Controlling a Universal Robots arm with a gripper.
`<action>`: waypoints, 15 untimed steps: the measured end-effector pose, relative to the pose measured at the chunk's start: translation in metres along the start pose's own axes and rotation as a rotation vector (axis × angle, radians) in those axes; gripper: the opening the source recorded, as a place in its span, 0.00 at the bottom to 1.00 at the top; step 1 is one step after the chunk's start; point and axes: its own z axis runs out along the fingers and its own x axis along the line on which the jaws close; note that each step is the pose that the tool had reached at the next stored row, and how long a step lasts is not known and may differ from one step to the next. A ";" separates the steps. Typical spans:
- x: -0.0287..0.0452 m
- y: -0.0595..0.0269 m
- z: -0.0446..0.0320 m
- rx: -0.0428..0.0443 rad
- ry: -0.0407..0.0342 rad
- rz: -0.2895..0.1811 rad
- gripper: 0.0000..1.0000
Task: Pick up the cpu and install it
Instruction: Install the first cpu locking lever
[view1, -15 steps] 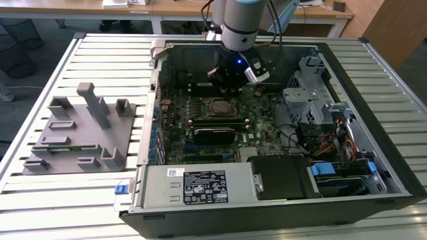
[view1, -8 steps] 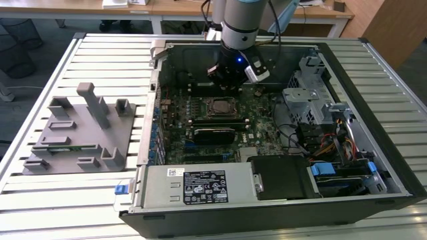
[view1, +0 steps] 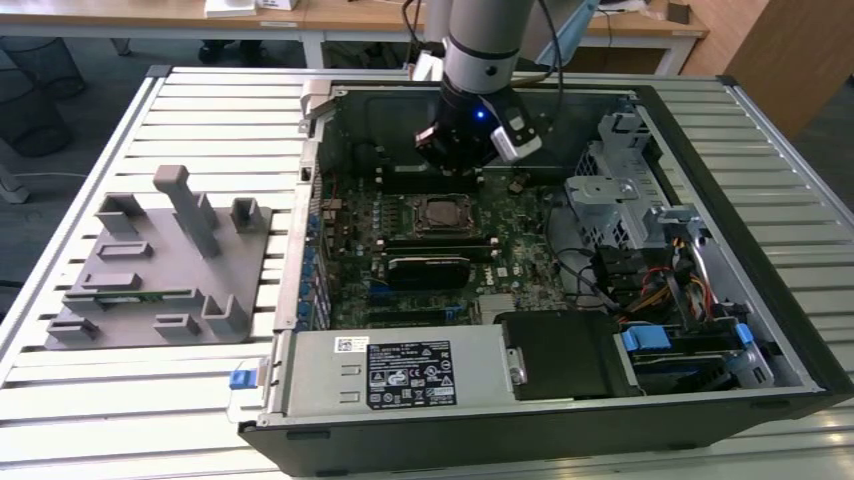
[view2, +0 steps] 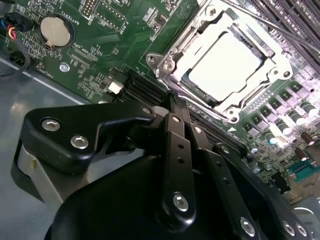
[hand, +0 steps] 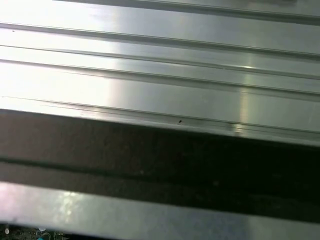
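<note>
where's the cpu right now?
The cpu sits in the motherboard socket; in the exterior view it lies mid-case, just below the gripper.

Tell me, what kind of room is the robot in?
Probably a lab or workshop. An opened computer case sits on a ribbed metal table, beside a grey fixture for holding parts. Wooden desks stand behind.

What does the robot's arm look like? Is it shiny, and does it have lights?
In the exterior view the arm is a smooth silver-grey tube with a black wrist section and a small blue light. In the second wrist view the end effector is black, built from flat linked bars joined with round silver screws.
</note>
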 end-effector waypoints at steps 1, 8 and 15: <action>0.0001 -0.0004 0.0000 0.0000 0.0000 0.000 0.11; 0.0002 -0.0023 0.0001 0.0000 0.0000 0.000 0.11; 0.0004 -0.0042 -0.0001 0.0002 0.0001 0.000 0.11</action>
